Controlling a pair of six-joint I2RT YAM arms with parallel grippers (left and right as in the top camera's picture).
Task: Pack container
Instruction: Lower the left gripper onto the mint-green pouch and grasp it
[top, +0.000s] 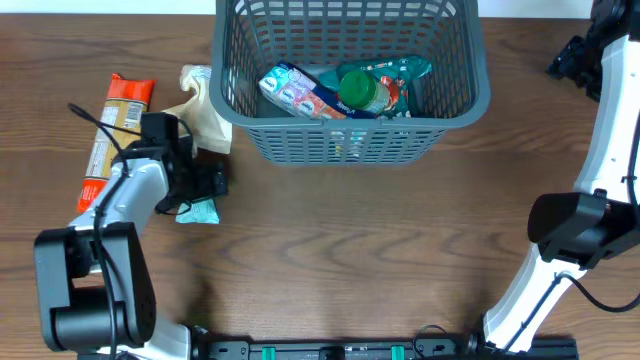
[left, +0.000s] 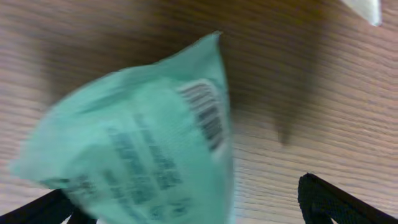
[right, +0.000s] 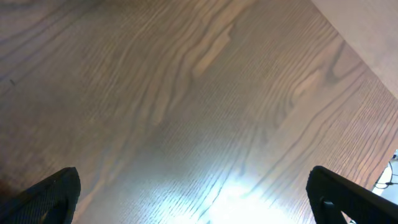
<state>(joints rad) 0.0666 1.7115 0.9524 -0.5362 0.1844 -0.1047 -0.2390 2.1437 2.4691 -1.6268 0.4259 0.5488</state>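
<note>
The container, a dark grey lattice basket (top: 340, 142), stands at the back centre. It holds a blue-white packet (top: 293, 90), a green-lidded jar (top: 360, 91) and a teal bag (top: 405, 70). My left gripper (top: 207, 186) is low over the table left of the basket. It is open, with a small teal packet (top: 200, 211) between its fingers. In the left wrist view the teal packet (left: 137, 143) is blurred and fills the space by the left finger of the gripper (left: 186, 208). My right gripper (top: 578, 57) is open and empty over bare table (right: 193, 193) at the far right.
An orange-and-white long packet (top: 118, 132) lies at the far left. A beige crumpled packet (top: 205, 112) lies against the basket's left front corner, just behind my left gripper. The table's far edge shows at the upper right of the right wrist view (right: 348, 37).
</note>
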